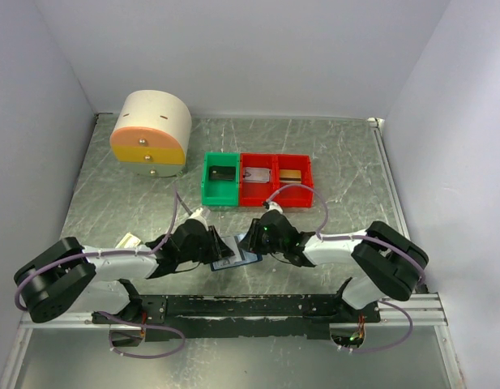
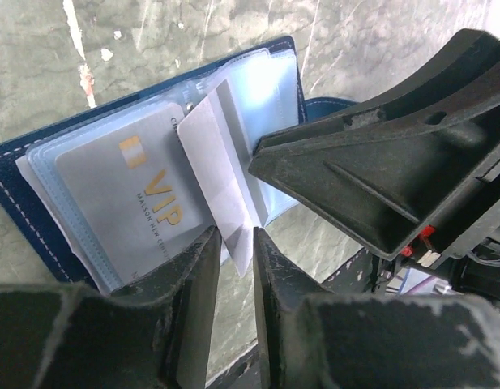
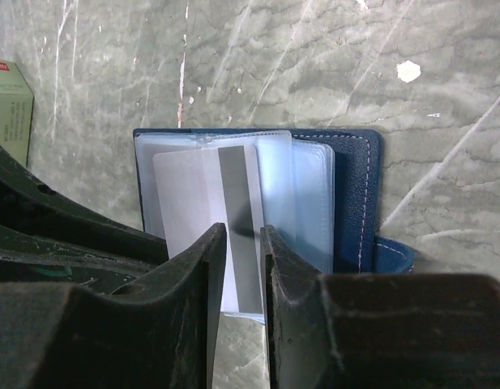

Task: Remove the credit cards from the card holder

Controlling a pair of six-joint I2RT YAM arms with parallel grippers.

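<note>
The card holder (image 1: pixel 233 261) (image 2: pixel 14 190) (image 3: pixel 359 203) lies open on the table between both arms, its clear sleeves showing. A grey card marked VIP (image 2: pixel 128 203) sits in a sleeve. A pale card with a dark stripe (image 2: pixel 217 162) (image 3: pixel 193 194) sticks out past the holder's edge. My left gripper (image 1: pixel 225 253) (image 2: pixel 236 239) is open by a narrow gap, and that card's corner hangs between the jaws. My right gripper (image 1: pixel 254 241) (image 3: pixel 243 235) grips the same card, its jaws part shut; the stripe shows through the gap.
A green bin (image 1: pixel 220 180) and two joined red bins (image 1: pixel 275 178) stand behind, each with a small item inside. A round cream drawer unit (image 1: pixel 151 130) is at the back left. A cream box with a red label (image 3: pixel 8 105) lies left of the holder.
</note>
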